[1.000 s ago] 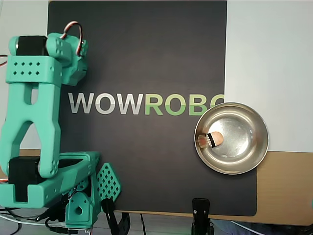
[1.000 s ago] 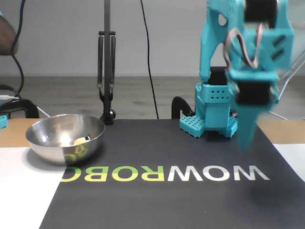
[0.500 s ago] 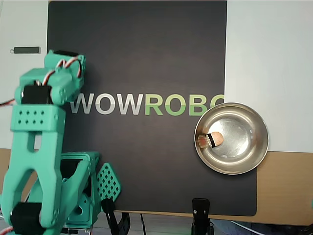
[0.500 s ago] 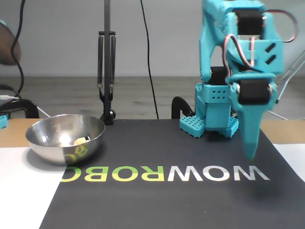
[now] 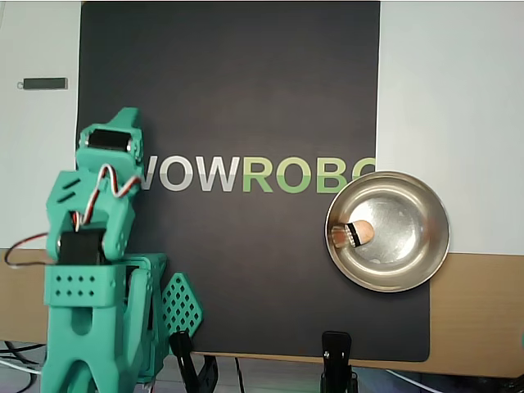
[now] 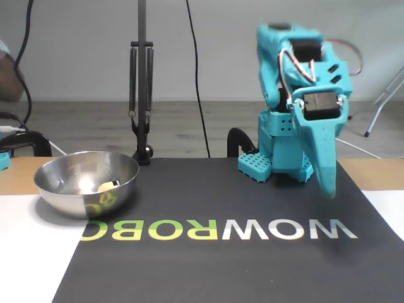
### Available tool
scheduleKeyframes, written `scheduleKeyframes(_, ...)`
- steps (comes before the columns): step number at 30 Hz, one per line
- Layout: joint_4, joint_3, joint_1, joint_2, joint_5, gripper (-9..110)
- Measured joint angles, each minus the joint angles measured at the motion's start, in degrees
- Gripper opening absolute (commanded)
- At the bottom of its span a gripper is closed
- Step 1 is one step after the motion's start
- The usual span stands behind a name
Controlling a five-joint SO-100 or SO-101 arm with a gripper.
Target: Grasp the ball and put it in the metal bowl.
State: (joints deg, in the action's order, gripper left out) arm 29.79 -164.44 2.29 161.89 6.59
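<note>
Steel bowl (image 5: 409, 270) on my desk (image 5: 483, 311) already cradles the ball (image 5: 361, 233), so I judge the placing done; my hand (image 6: 328, 186) hangs together, empty, needing only parking.

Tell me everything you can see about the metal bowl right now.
The metal bowl is round, shallow and shiny silver steel with a wide rim and a reflective bottom. It stands upright on the edge of the dark mat, at the right in the overhead view, covering the end of the printed lettering, which mirrors on its outer wall in the fixed view. A small tan ball lies inside, with a dark striped band on it. Nothing else touches it.
</note>
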Motion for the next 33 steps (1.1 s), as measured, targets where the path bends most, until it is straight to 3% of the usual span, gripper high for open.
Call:
scheduleKeyframes(6, -2.5, -12.3, -0.7, 17.7, -5.1, 0)
scheduleKeyframes(12, 2.9, -12.8, -0.5, 28.8, -7.2, 0)
scheduleKeyframes(23, 16.1, -12.8, -0.6, 30.0, -7.6, 0)
scheduleKeyframes(33, 17.8, -12.8, -2.7, 30.1, -7.6, 0)
